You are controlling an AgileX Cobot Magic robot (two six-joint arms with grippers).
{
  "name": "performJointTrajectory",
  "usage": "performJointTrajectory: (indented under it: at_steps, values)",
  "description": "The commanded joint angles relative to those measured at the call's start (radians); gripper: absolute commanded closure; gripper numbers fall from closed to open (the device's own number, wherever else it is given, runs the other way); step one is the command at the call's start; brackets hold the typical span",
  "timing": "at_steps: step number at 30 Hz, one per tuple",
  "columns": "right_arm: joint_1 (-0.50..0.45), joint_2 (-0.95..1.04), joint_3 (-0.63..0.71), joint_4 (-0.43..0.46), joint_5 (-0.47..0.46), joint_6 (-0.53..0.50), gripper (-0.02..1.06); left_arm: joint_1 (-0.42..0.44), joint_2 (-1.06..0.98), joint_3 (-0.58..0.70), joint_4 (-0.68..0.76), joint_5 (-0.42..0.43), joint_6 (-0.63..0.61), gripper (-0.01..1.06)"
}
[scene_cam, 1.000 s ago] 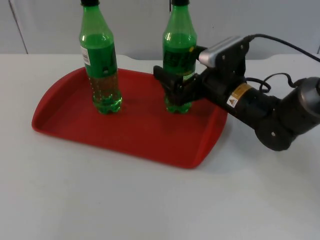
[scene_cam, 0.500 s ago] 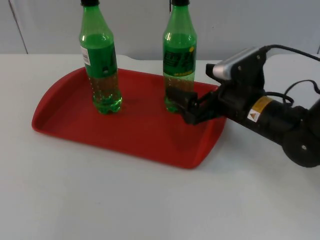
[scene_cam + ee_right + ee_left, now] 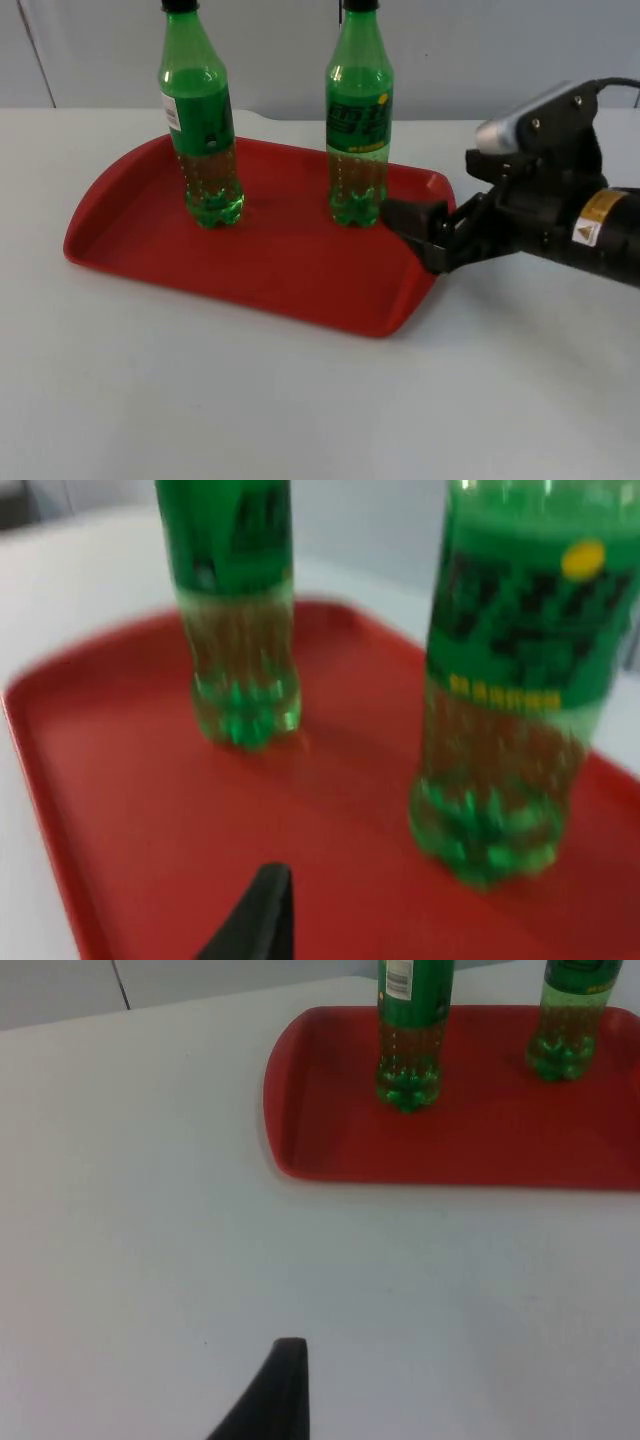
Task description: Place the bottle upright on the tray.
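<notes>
Two green bottles stand upright on the red tray (image 3: 270, 272): one at its left (image 3: 203, 140), one at its right (image 3: 358, 130). My right gripper (image 3: 418, 240) hovers over the tray's right rim, a short way right of the right bottle. It is open and holds nothing. The right wrist view has the right bottle (image 3: 510, 710) close by, the left bottle (image 3: 235, 610) further off, and the tray floor (image 3: 150, 810) beneath. My left gripper (image 3: 285, 1370) waits above bare table, with the tray (image 3: 480, 1155) and both bottles (image 3: 410, 1040) (image 3: 570, 1020) ahead of it.
White table top (image 3: 250, 400) stretches out in front of the tray and to both sides. The grey partition wall (image 3: 270, 50) closes the table off just behind the bottles.
My right gripper drew back from the right bottle to the right, to the tray's rim. That bottle stays upright where it stood.
</notes>
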Motion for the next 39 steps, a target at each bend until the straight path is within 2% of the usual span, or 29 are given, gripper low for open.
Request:
performJointTrajectory:
  at_steps: [1,2,3,6,8,10,13,14,15,17,18,23,27,33,39]
  values:
    - [0.007,-0.078,0.009,-0.006,0.166,0.001,-0.01,-0.001,-0.005,0.004,-0.007,-0.002,0.001,0.0]
    - [0.007,-0.107,0.009,-0.006,0.244,0.007,-0.01,-0.001,-0.005,0.004,-0.007,-0.002,0.001,0.0]
    - [0.007,-0.107,0.009,-0.006,0.244,0.007,-0.01,-0.001,-0.005,0.004,-0.007,-0.002,0.001,0.0]
    - [0.007,-0.213,0.009,-0.006,0.422,0.026,-0.01,-0.001,-0.005,0.004,-0.007,-0.002,0.001,0.0]
    - [0.007,-0.272,0.007,-0.006,0.524,0.081,-0.01,-0.001,-0.005,0.004,-0.007,-0.002,0.001,0.0]
    - [0.007,-0.304,0.007,-0.006,0.556,0.111,-0.01,-0.001,-0.005,0.004,-0.007,-0.002,0.001,0.0]
    - [0.007,-0.39,0.007,-0.006,0.688,0.219,-0.01,-0.001,-0.005,0.004,-0.007,-0.002,0.001,0.0]
    - [0.007,-0.39,0.007,-0.006,0.688,0.219,-0.01,-0.001,-0.005,0.004,-0.007,-0.002,0.001,0.0]
    - [0.007,-0.427,0.007,-0.006,0.753,0.258,-0.01,-0.001,-0.005,0.004,-0.007,-0.002,0.001,0.0]
    - [0.007,-0.474,0.007,-0.004,0.843,0.262,-0.01,-0.001,-0.005,0.004,-0.007,-0.002,0.001,0.0]
    - [0.007,-0.474,0.007,-0.004,0.843,0.262,-0.01,-0.001,-0.005,0.004,-0.007,-0.002,0.001,0.0]
    - [0.007,-0.556,0.007,0.004,1.013,0.307,-0.01,-0.001,-0.005,0.004,-0.007,-0.002,0.001,0.0]
    - [0.007,-0.595,0.007,0.071,1.042,0.313,-0.01,-0.001,-0.005,0.004,-0.007,-0.002,0.001,0.0]
    - [0.059,-0.618,0.007,0.072,1.054,0.299,-0.01,-0.001,-0.005,0.004,-0.007,-0.002,0.001,0.0]
    - [0.15,-0.618,0.007,0.072,1.072,0.297,-0.01,-0.001,-0.005,0.004,-0.007,-0.002,0.001,0.0]
